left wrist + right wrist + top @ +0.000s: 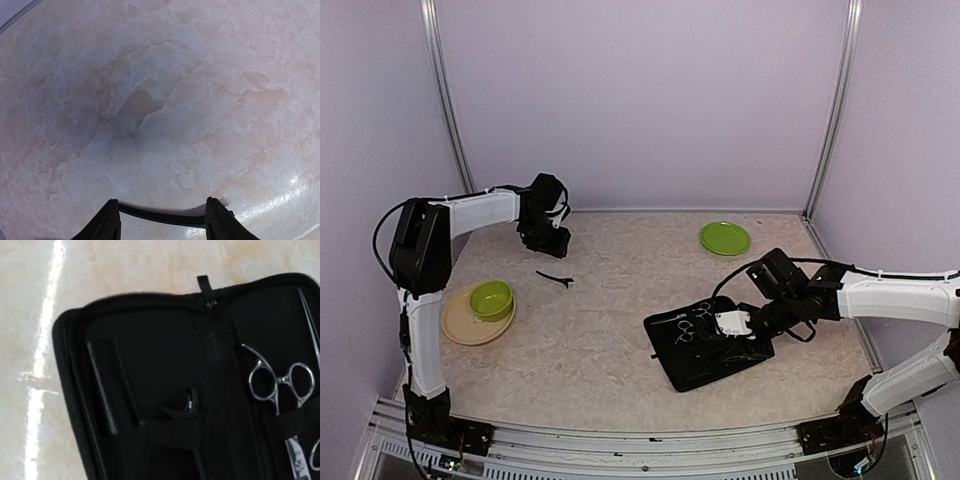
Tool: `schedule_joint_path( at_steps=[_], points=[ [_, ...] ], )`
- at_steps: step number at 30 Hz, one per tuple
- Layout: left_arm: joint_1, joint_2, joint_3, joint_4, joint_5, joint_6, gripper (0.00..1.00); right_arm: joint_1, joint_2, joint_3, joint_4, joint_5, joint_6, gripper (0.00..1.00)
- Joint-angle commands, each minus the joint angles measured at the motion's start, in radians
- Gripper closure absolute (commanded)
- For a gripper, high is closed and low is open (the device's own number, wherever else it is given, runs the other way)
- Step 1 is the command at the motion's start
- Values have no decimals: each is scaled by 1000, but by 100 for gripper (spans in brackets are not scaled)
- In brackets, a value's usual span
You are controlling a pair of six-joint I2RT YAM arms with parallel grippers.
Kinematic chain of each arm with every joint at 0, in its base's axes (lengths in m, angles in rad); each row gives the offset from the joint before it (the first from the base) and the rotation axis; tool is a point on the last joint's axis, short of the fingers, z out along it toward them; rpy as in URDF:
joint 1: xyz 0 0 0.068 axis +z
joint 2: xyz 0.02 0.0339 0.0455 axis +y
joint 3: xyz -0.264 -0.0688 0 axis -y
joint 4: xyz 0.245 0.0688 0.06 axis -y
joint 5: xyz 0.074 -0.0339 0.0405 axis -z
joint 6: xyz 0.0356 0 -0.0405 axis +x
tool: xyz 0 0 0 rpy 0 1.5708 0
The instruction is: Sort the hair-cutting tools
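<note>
A thin black hair clip point(555, 278) lies on the table at the back left. In the left wrist view it point(162, 215) runs across the gap between my left fingertips point(107, 222), on the table below them. My left gripper point(546, 240) is open and holds nothing. Silver scissors point(280, 382) with ring handles lie in the open black case point(150, 340); they also show in the top view point(688, 325). The ring of a second pair point(315, 455) shows at the frame edge. Another black clip point(192, 407) sits under a strap in the case. My right gripper point(718, 326) hovers over the case point(705, 365); its fingers do not show.
A green bowl point(491, 298) stands on a tan plate point(460, 325) at the front left. A green plate point(725, 238) lies at the back right. A black comb-like bar point(102, 387) sits in the case's left half. Purple walls close in three sides.
</note>
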Motion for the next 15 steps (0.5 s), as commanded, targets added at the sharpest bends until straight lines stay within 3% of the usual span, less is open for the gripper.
schedule_joint_path(
  at_steps=[1, 8, 15],
  points=[
    [57, 7, -7, -34, 30, -104, 43, -11, 10, -8, 13, -5, -1, 59],
    [92, 62, -1, 20, 73, -124, 44, -11, 11, -11, 12, 1, 0, 59],
    [131, 162, 90, -29, 88, -116, 50, -11, 7, -17, 14, 2, 2, 59]
  ],
)
